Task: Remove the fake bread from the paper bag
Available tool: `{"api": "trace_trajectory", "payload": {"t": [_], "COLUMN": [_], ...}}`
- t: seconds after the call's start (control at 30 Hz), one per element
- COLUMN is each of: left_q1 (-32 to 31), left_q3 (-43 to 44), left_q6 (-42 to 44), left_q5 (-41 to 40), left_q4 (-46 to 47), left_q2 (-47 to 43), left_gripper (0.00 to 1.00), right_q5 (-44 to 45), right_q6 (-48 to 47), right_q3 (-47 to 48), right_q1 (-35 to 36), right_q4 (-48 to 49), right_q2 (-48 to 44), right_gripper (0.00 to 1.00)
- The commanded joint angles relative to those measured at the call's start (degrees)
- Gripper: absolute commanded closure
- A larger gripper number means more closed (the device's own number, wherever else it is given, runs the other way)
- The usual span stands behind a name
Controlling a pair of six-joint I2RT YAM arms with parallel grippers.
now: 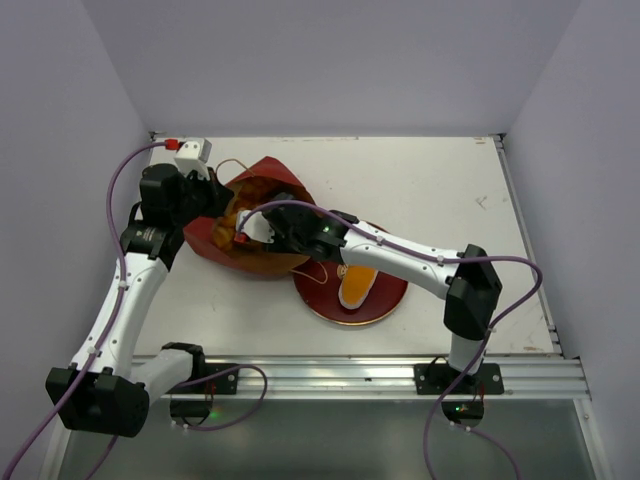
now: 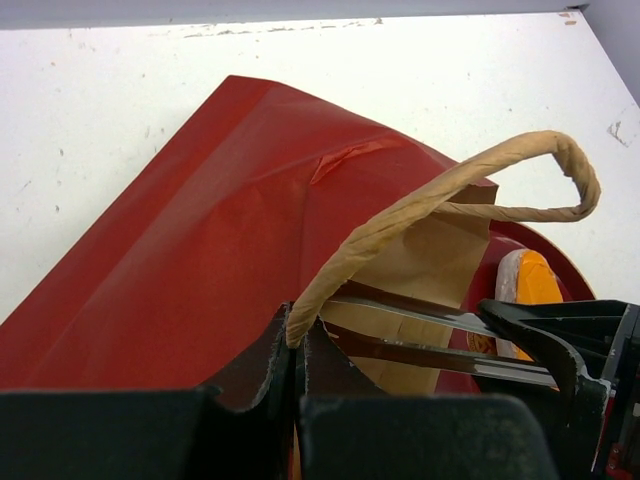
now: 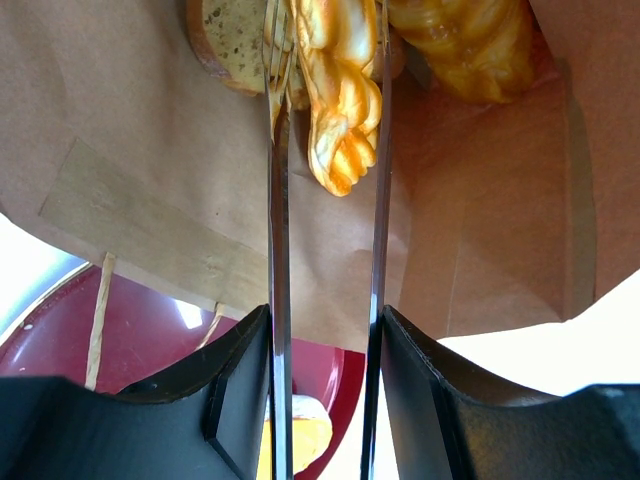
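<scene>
The dark-red paper bag [image 1: 205, 238] lies on its side at the table's left, its mouth toward the plate. My left gripper [image 2: 297, 335] is shut on its tan cord handle [image 2: 450, 185]. My right gripper [image 3: 325, 320] is part open around metal tongs [image 3: 278, 250] that reach into the brown inside of the bag [image 3: 150, 150]. Between the tong tips sits a golden twisted piece of fake bread [image 3: 335, 90]. A round tan slice [image 3: 225, 40] and another golden loaf [image 3: 470, 45] lie deeper in. One orange slice [image 1: 357, 285] rests on the plate.
A round dark-red plate [image 1: 385, 300] sits just right of the bag's mouth, under my right forearm. White walls close the table on the left, back and right. The metal base rail [image 1: 350, 378] runs along the near edge.
</scene>
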Motion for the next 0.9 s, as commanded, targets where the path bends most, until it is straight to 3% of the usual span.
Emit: {"api": "trace_trajectory", "payload": {"t": [0.0, 0.87], "left_q1": [0.0, 0.0], "left_q3": [0.8, 0.7], "left_q6": [-0.8, -0.8], "left_q5": [0.8, 1.0], "left_q4": [2.2, 1.4], "left_q2": [-1.8, -2.4], "left_gripper": [1.00, 1.00], "right_q5": [0.2, 4.1], "right_q6": [0.7, 0.9], "right_q3": [0.3, 2.8], "right_q1": [0.4, 0.4], "right_q4": [1.4, 1.5], "right_q2": [-1.6, 5.2], "right_gripper": [0.52, 0.52]}}
